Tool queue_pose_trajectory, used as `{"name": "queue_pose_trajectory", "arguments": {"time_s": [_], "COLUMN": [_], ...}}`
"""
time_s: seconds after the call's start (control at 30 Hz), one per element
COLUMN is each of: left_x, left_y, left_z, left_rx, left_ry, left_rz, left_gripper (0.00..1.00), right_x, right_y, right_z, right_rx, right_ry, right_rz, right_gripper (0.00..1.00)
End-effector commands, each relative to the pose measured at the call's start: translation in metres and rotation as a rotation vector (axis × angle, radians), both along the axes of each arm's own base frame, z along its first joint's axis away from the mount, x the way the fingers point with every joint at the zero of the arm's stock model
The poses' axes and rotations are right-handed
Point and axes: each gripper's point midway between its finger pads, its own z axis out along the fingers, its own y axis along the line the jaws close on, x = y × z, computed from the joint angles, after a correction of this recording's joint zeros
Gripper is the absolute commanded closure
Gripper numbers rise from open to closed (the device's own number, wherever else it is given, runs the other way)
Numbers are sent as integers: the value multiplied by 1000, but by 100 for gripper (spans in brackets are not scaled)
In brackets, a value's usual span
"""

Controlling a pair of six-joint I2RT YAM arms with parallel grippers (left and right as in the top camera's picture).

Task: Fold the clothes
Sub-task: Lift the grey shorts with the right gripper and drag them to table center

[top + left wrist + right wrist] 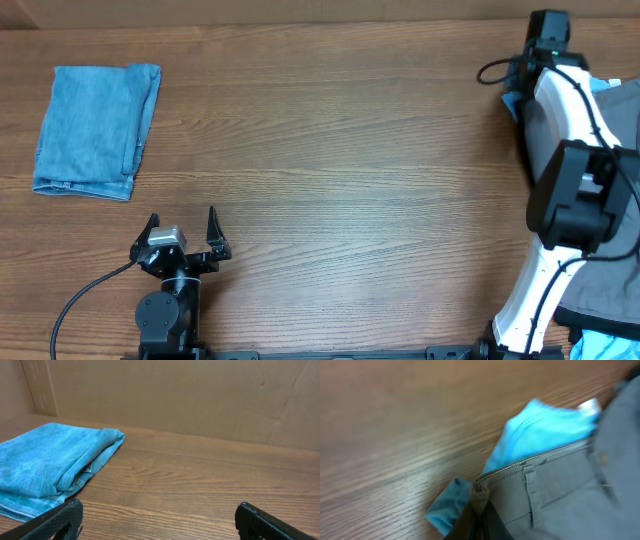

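Note:
In the right wrist view my right gripper (480, 512) is shut on the waistband edge of mid-grey shorts (560, 490), which have a belt loop and seam. A light-blue garment (540, 430) lies under and beside them. In the overhead view the right arm (560, 110) reaches to the far right edge, where grey fabric (605, 290) and light-blue fabric (603, 84) lie; its fingers are hidden there. My left gripper (182, 228) is open and empty near the front left, and in the left wrist view (159, 508) it is over bare wood.
A folded blue denim piece (95, 130) lies at the far left, and shows in the left wrist view (45, 460). The wooden table (340, 170) spans the view. A cardboard wall (200, 395) stands behind it.

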Motion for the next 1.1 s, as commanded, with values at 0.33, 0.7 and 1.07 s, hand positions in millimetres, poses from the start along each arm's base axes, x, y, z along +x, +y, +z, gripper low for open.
{"name": "queue_pose_trajectory", "arguments": {"time_s": [0.33, 0.7, 1.07], "left_x": [0, 0, 0], "left_y": [-3, -3, -3], "left_z": [1, 1, 1], "left_rx": [3, 3, 3], "left_ry": [-8, -8, -8], "left_rz": [-15, -15, -15], "left_gripper": [0, 0, 0], "right_x": [-69, -105, -139], "right_y": [25, 220, 411], "right_z": [271, 331, 313], "right_rx": [-114, 18, 264], "right_ry": [-436, -562, -549], "right_rz": [-6, 427, 850], "right_gripper": [96, 96, 96]}}
